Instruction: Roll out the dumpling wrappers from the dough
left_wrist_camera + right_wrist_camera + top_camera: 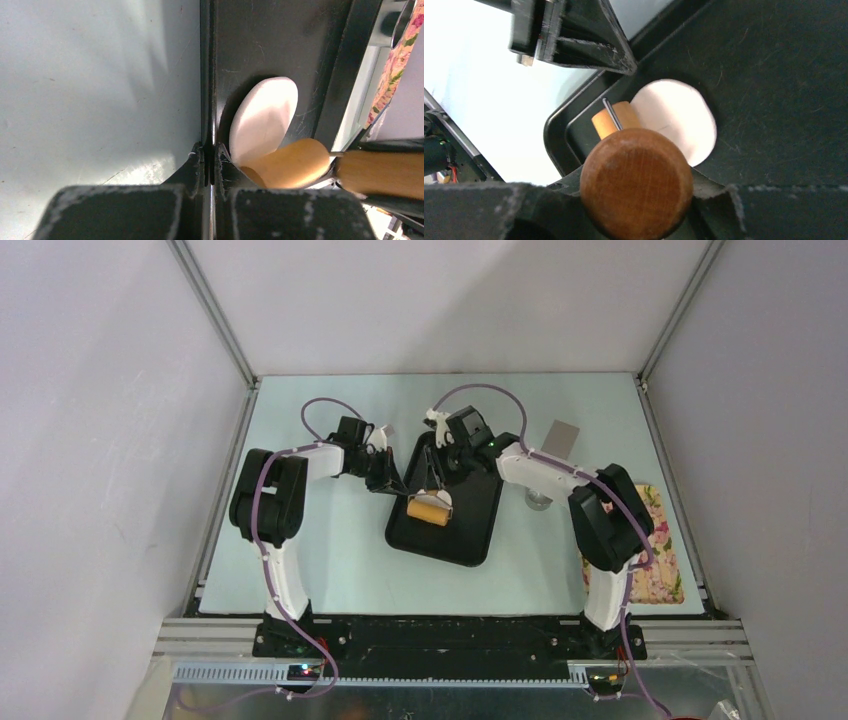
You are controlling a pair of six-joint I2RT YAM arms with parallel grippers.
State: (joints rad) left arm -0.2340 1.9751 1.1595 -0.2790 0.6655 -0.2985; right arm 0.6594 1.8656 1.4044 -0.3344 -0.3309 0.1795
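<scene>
The dough (679, 120) lay partly flattened on the black tray (470, 530), and more rolling seemed needed; the left gripper (210, 160) pinched the tray's rim, the right gripper (636, 200) clamped the rolling pin (428, 508) by its handle

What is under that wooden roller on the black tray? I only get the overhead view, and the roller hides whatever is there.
Observer: A white disc of dough, already pressed flat, lies on the tray. The roller sits at its edge.
Operator: Who is holding the roller?
Observer: The right pincer is shut on the roller's round wooden handle.
Operator: And the left arm, what is it doing?
Observer: The left pincer is shut on the tray's rim, one finger inside the wall and one outside.
</scene>
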